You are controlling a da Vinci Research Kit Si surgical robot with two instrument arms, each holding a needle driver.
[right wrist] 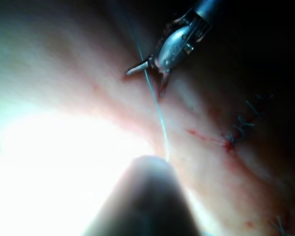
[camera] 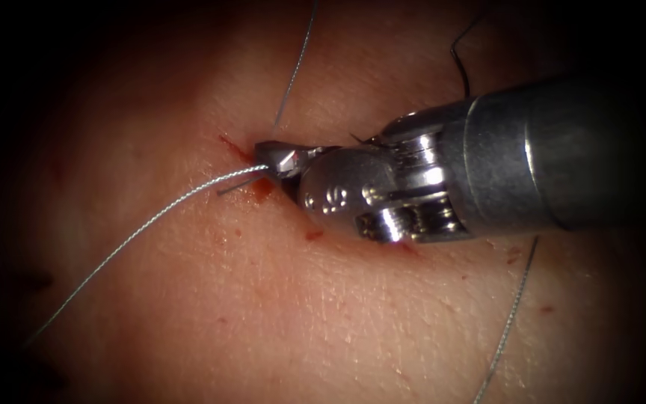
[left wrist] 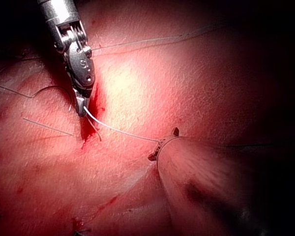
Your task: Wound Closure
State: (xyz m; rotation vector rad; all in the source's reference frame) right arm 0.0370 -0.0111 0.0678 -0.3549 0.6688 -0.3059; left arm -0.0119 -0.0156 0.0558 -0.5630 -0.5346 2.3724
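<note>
The right arm's tool [camera: 282, 161] pinches the thread [camera: 151, 217] at the cut [camera: 244, 161] in the tissue [camera: 263, 299]; the left arm's tool [right wrist: 150, 76] hangs spread, holding nothing.

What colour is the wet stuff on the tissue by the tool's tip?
Red: the fluid beside the right tool, best in the endoscope view.
</note>
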